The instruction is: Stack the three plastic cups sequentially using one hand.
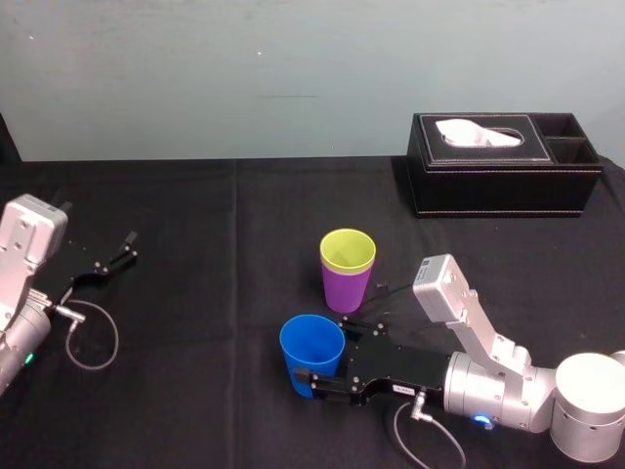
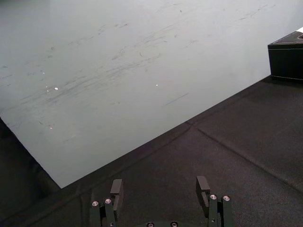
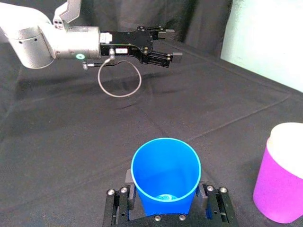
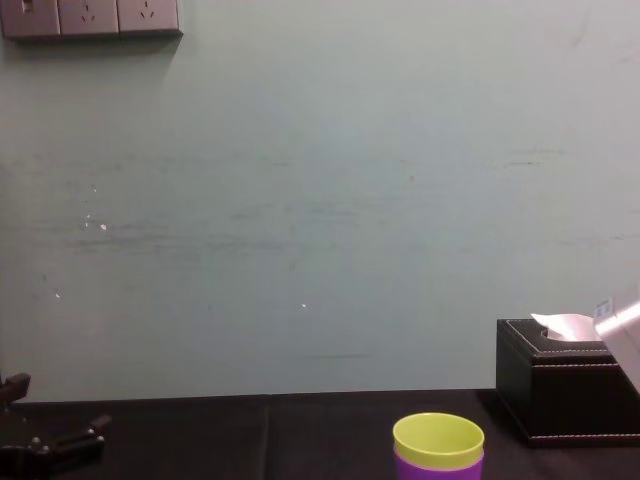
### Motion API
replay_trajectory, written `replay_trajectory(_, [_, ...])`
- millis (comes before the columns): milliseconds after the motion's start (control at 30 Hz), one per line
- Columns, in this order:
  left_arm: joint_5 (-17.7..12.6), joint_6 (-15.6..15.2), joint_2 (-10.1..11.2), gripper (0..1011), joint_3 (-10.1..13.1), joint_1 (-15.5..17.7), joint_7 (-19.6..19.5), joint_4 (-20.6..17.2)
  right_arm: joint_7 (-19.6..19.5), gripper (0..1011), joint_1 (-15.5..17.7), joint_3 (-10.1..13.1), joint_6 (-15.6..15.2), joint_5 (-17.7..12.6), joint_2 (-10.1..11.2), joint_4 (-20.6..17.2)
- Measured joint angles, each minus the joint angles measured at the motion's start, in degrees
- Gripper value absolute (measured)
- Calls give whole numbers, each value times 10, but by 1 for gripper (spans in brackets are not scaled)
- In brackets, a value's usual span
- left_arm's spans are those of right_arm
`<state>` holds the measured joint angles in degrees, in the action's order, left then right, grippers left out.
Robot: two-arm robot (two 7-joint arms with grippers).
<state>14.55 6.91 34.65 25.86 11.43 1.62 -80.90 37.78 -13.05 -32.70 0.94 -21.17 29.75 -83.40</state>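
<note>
The blue cup (image 1: 312, 352) stands upright on the black cloth at the front centre, and in the right wrist view the blue cup (image 3: 165, 175) sits between my right gripper's fingers. My right gripper (image 1: 327, 354) reaches in from the right, one finger (image 3: 129, 185) against each side of the cup's lower body. Just behind, the yellow-green cup (image 1: 348, 249) is nested in the purple cup (image 1: 347, 290); both also show in the chest view, yellow-green cup (image 4: 438, 438) and purple cup (image 4: 438, 468). My left gripper (image 1: 119, 254) rests open at the far left, holding nothing.
A black tissue box (image 1: 503, 166) stands at the back right near the wall. A looped cable (image 1: 93, 337) hangs by the left arm. The black cloth (image 1: 215, 293) covers the table between the left arm and the cups.
</note>
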Motion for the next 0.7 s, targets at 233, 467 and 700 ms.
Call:
replay_trajectory(233, [0,0,0,1010,0,0,0,0,0,724,0,0,0,0,0,0])
replay_trajectory(467, [0,0,0,1010,0,0,0,0,0,724,1,0,1,0,0,-1])
replay_trajectory(700, [0,0,0,1010,0,0,0,0,-15,724,15,9,12,1,9,-24])
